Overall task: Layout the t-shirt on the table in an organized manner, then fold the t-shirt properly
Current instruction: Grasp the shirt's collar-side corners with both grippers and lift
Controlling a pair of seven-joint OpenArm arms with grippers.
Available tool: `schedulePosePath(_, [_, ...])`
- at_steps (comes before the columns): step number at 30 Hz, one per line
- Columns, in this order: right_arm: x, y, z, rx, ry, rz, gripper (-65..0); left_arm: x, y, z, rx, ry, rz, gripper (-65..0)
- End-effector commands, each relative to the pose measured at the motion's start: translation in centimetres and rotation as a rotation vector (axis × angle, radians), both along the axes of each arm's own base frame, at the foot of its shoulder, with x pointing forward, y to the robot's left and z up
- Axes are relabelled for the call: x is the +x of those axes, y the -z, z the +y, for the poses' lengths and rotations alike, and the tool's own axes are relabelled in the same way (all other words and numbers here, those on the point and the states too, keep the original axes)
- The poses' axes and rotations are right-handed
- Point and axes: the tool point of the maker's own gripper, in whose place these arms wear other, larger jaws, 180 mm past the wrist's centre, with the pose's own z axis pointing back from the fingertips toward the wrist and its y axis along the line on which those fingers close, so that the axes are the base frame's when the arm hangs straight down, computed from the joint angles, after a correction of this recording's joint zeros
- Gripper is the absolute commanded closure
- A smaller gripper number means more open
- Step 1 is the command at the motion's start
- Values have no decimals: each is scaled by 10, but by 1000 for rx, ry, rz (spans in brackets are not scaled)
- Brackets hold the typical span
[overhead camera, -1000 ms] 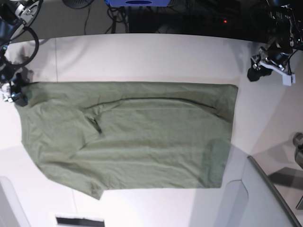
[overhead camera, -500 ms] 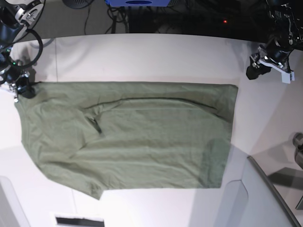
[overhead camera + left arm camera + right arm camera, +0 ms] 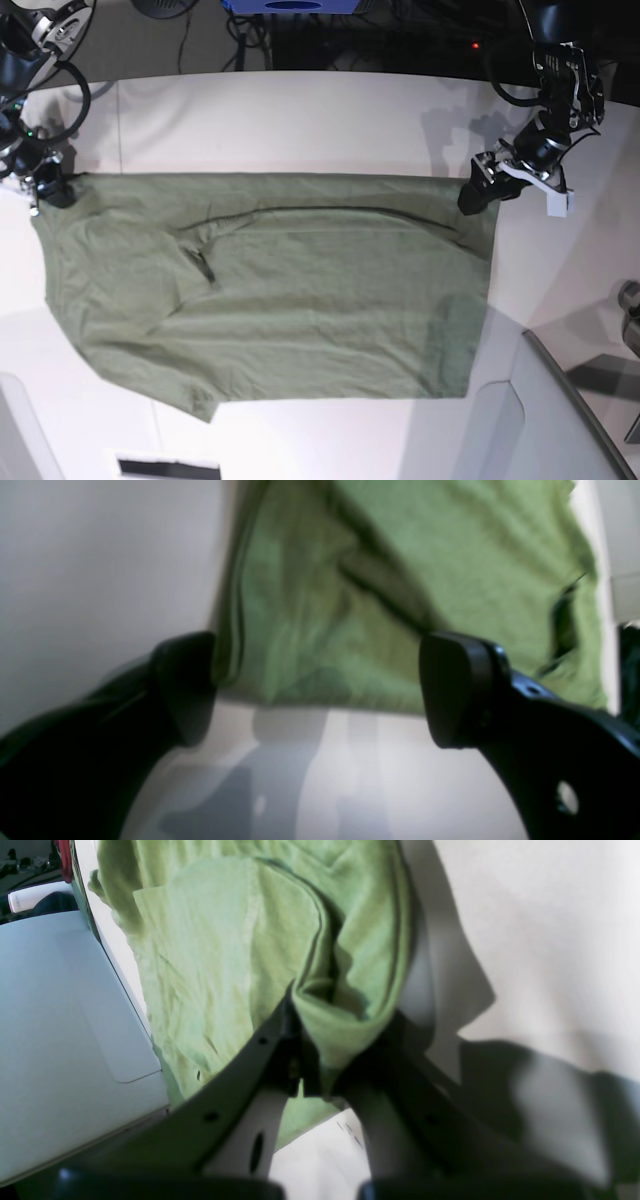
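Two grippers work the far corners of the t-shirt [image 3: 270, 290], which I see spread flat across the middle of the table [image 3: 300, 120], its near edge close to the grey raised panel [image 3: 545, 420] at the tabletop's near right corner. My right gripper [image 3: 320, 1055] is clenched on a bunched fold at the far left corner. My left gripper [image 3: 315, 690] hangs spread wide, released, over the far right corner.

Left gripper [image 3: 320, 690] hangs low, fingers [image 3: 457, 695] spread wide (nothing between them); right gripper [image 3: 320, 1060] is clamped tight.
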Motion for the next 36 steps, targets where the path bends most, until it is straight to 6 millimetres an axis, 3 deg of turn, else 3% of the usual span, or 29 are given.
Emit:
schedulePosePath(1, [-4,2,-2,-1,-4,15,-2,-9,11,0,18,22,67,-607])
schedulePosePath(5, [-4,1,-2,-3,-4,15,-2,-5,9,1,18,4,45,-602])
schedulePosePath(7, [-4,1,-2,-3,-4,15,-2,-2,7,2,16,-24,14,-546])
schedulePosePath(14, [-2,0,-2,-3,-4,10,-2,-10,20,2,-8,-55,41,-151])
schedulePosePath(16, [-1,0,-3,-3,-3,9,-2,-4,21,2,-17,-59,40,0])
schedulePosePath(22, [13,-16,-14,-63,-37,-19,-2,10,1,13,27,-12,21,0])
schedulePosePath(24, [26,-34,-22,-129,-82,-51,-2,22,-14,15,52,22,0,0])
schedulePosePath(27, [39,-50,-18,-163,-156,-72,-2,34,-30,15,79,59,-24,0])
schedulePosePath(36, [60,-78,-25,-200,-158,-106,-2,39,-56,46,107,10,-31,0])
